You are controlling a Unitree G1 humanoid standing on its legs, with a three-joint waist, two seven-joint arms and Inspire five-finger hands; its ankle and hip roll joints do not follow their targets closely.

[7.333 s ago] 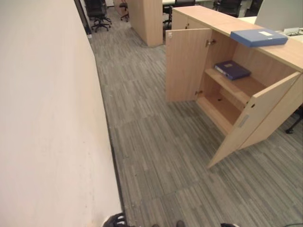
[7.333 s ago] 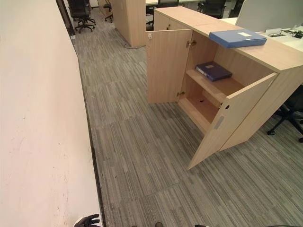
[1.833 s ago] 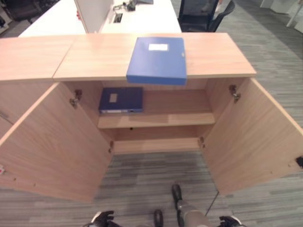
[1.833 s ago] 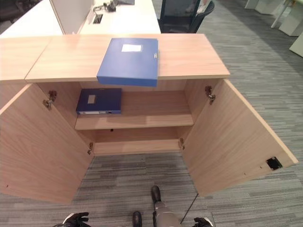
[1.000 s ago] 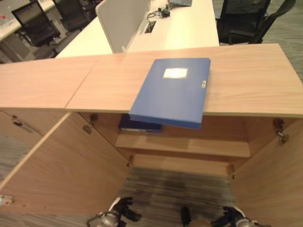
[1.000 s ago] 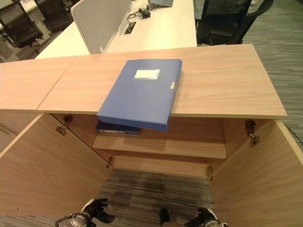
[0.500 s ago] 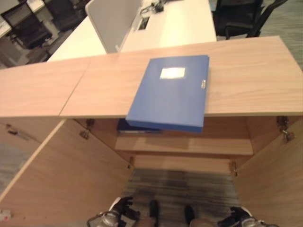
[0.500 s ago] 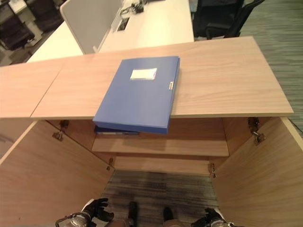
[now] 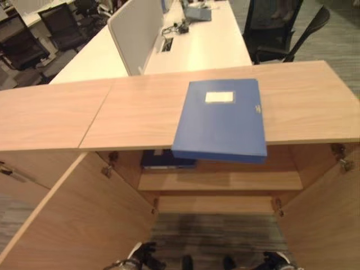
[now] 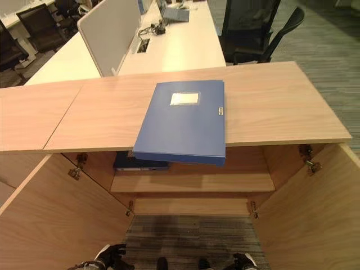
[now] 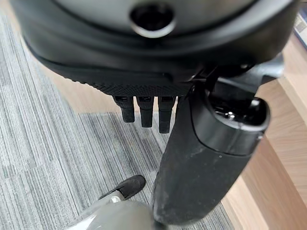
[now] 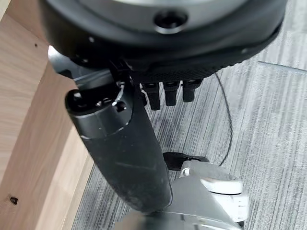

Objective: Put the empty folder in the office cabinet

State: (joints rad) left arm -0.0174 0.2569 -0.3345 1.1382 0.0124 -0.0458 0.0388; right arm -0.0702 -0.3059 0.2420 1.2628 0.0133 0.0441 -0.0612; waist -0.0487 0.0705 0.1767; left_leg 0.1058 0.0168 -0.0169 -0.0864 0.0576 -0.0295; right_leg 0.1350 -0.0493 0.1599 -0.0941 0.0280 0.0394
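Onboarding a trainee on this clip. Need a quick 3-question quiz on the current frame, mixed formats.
1. True or false: the folder on the cabinet top overhangs its front edge.
2. The second folder lies: A) on the floor B) on the shelf inside C) on the white desk.
3. Fill in: both cabinet doors are ___.

Key: 1 true; 2 B; 3 open. Left hand and right hand hang low with fingers straight, holding nothing.

A white desk (image 10: pixel 169 45) with a pale divider panel (image 10: pixel 109 34) stands behind, black office chairs (image 10: pixel 253 28) beside it, over grey striped carpet (image 10: pixel 191 236).
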